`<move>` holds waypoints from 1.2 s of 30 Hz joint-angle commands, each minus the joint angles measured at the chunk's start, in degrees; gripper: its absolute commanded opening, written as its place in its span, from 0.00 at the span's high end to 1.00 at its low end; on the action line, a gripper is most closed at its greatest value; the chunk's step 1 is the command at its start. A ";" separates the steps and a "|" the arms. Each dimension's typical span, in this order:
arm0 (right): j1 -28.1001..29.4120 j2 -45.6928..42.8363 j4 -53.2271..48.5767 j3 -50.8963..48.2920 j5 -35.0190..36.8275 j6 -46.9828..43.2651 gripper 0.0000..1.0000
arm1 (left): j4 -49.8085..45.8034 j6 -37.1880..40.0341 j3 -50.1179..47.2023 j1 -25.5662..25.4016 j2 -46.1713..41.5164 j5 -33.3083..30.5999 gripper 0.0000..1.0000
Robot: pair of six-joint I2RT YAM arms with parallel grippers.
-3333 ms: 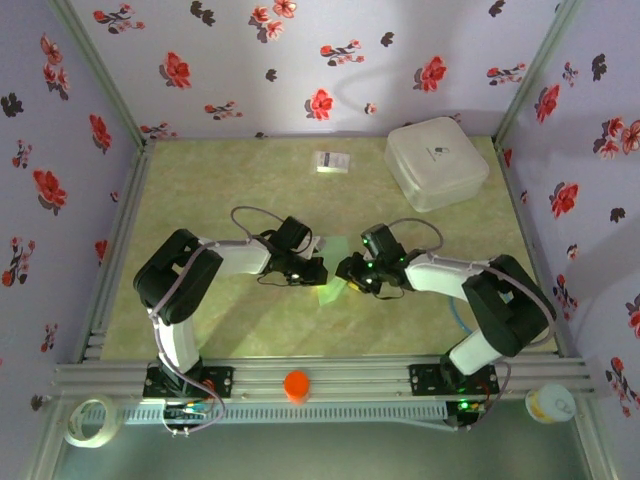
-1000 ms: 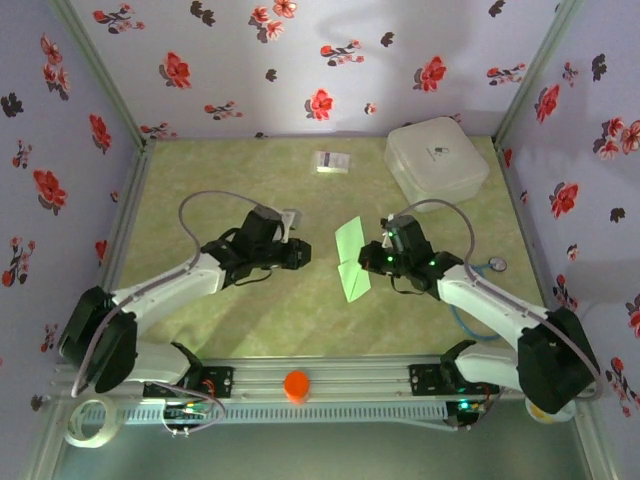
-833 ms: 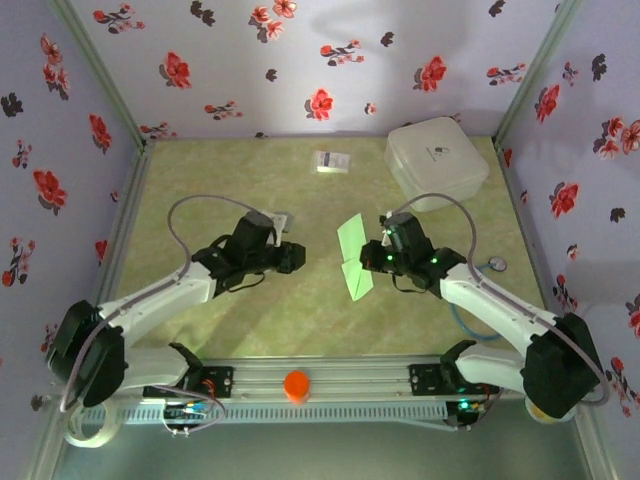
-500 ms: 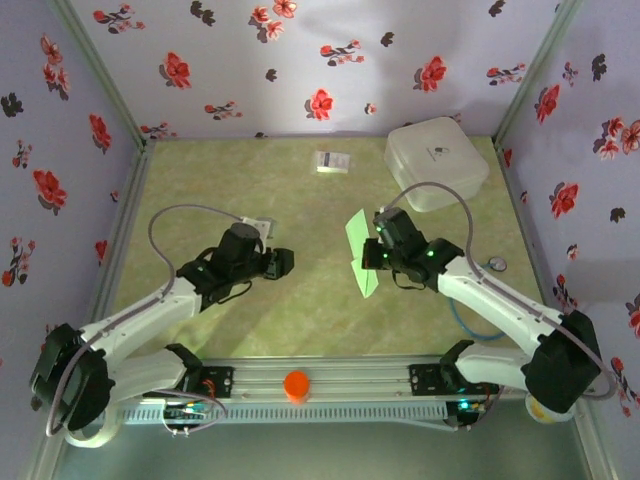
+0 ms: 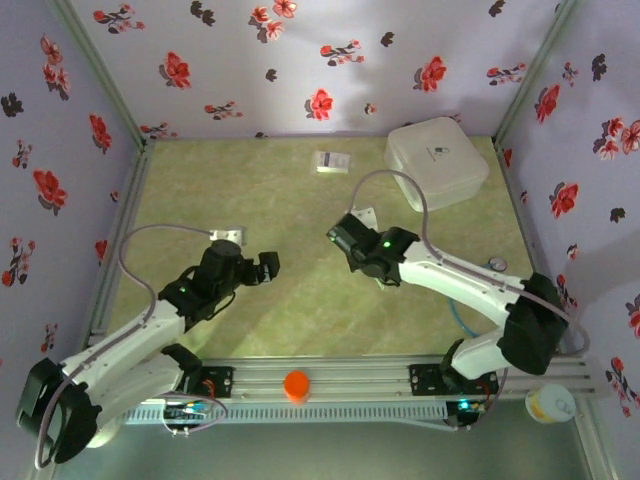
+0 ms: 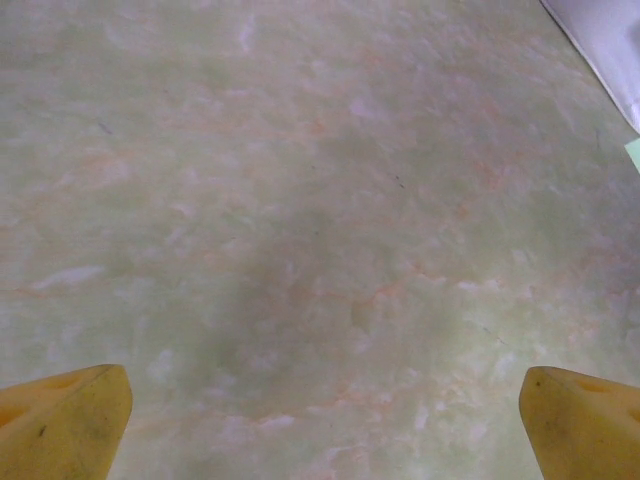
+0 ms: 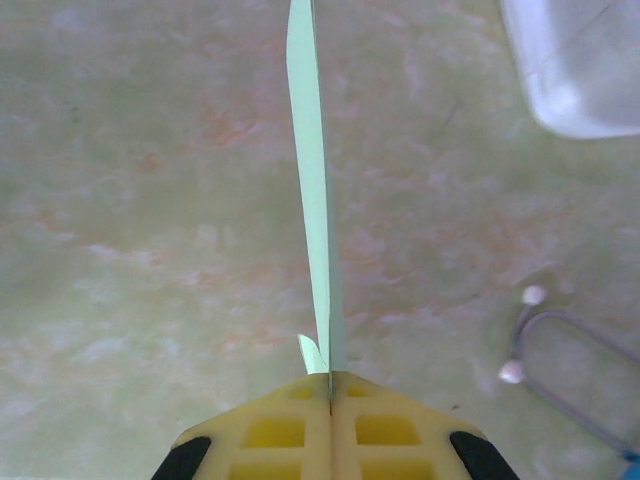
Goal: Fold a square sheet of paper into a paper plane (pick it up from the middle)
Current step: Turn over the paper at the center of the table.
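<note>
My right gripper is shut on the paper plane, a folded strip of pale green paper seen edge-on. The strip runs straight away from the yellow fingertips above the table. A small flap curls off it just left of the grip. From above, the right gripper hangs over the table's middle, and a pale sliver of the paper pokes out in front of it. My left gripper sits near and to the left, apart from the paper. Its yellow fingertips stand wide open over bare table, left gripper holding nothing.
A white rounded box stands at the back right, also visible as the box ahead of the right wrist. A small white printed card lies at the back middle. A stethoscope with a blue tube lies on the table's right. Floral walls enclose three sides.
The left gripper opened wide and drew back toward the near left. The right gripper carried the folded paper upward and turned it, so it now shows edge-on.
</note>
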 commanded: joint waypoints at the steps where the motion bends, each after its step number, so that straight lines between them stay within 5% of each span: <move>1: 1.59 3.27 -6.32 3.02 12.92 2.03 1.00 | -1.09 -2.04 -0.67 0.75 -2.06 -2.48 0.00; 8: 4.16 10.05 -8.06 6.14 17.25 3.16 0.99 | -6.30 -3.42 1.01 1.44 -3.22 -3.43 0.00; 19: 7.19 20.55 -8.96 10.31 14.39 3.10 0.97 | -7.69 -3.98 2.23 2.16 -4.20 -4.07 0.00; 36: 6.14 25.10 5.50 11.03 -15.34 3.91 0.84 | -11.81 -6.25 3.87 2.43 -4.40 -3.89 0.00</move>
